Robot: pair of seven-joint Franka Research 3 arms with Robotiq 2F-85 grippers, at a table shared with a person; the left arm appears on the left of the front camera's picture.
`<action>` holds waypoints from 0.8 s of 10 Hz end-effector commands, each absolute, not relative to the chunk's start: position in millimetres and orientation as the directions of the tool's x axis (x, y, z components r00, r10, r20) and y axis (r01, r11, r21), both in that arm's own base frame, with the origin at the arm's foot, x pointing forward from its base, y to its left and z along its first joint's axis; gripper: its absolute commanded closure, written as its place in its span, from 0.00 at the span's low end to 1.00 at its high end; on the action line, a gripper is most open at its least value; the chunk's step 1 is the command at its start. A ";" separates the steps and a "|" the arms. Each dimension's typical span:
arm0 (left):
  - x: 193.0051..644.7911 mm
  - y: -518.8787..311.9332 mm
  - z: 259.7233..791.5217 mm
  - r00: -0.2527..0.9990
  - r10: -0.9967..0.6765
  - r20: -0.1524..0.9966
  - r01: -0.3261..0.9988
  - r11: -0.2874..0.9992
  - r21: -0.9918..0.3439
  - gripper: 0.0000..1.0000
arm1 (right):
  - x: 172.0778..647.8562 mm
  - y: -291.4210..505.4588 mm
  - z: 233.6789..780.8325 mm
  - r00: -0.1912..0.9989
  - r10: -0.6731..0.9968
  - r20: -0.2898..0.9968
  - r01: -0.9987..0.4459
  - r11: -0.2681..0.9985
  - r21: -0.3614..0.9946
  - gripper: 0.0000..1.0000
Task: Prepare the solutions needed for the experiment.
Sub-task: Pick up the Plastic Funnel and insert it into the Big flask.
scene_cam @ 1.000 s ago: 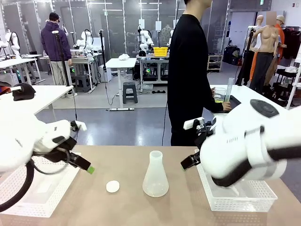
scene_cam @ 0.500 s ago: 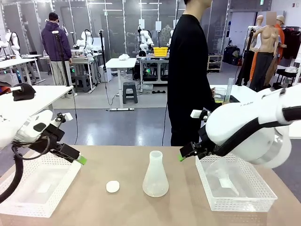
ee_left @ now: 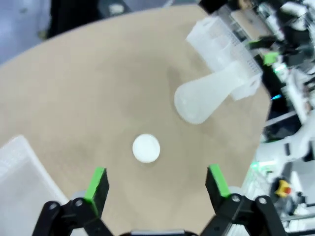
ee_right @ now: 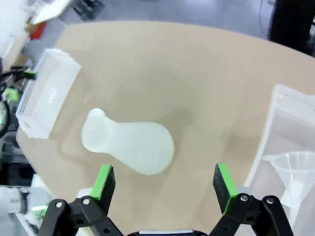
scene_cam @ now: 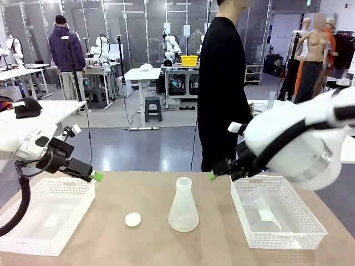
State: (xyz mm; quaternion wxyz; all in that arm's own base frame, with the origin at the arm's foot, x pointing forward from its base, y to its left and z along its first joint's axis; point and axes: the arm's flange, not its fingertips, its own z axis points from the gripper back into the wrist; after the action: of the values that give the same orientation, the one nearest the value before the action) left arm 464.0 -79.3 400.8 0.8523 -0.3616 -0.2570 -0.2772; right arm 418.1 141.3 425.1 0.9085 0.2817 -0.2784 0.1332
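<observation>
My left gripper (ee_left: 157,178) and right gripper (ee_right: 163,181) both hang spread wide and empty, with the frosted flask (scene_cam: 183,206) standing bottom centre between them.

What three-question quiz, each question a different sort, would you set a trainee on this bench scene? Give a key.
1. True or false: the flask stands upright between the left basket and the right basket.
2. The round cap lies: A, on the flask's mouth; B, on the table, apart from the flask; C, in a basket.
3. Fill in: the left gripper and the right gripper are both ____, holding nothing.
Key: 1 true; 2 B; 3 open.
</observation>
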 end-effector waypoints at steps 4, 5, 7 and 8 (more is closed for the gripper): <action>497.4 -65.7 373.8 0.771 -0.189 0.607 0.634 0.310 -0.709 0.00 | 448.9 119.3 387.9 0.844 -0.161 0.511 -0.406 0.431 0.806 0.00; 494.7 -62.9 375.8 0.818 -0.148 0.556 0.574 0.245 -0.781 0.00 | 452.2 118.2 380.9 0.841 -0.175 0.512 -0.416 0.395 0.819 0.00; 482.8 -54.6 384.9 0.909 -0.137 0.395 0.417 0.236 -0.878 0.00 | 457.7 116.9 368.8 0.830 -0.179 0.528 -0.456 0.327 0.828 0.00; 480.4 -49.8 385.3 0.929 -0.120 0.349 0.368 0.240 -0.898 0.00 | 459.3 116.4 365.1 0.826 -0.178 0.535 -0.466 0.319 0.826 0.00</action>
State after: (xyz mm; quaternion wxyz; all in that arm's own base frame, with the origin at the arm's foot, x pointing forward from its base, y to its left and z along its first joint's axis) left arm 479.5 -52.5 375.2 0.7727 -0.5935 -0.1283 -0.1848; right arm 440.8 105.4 382.3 0.7627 0.5800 -0.2749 0.0796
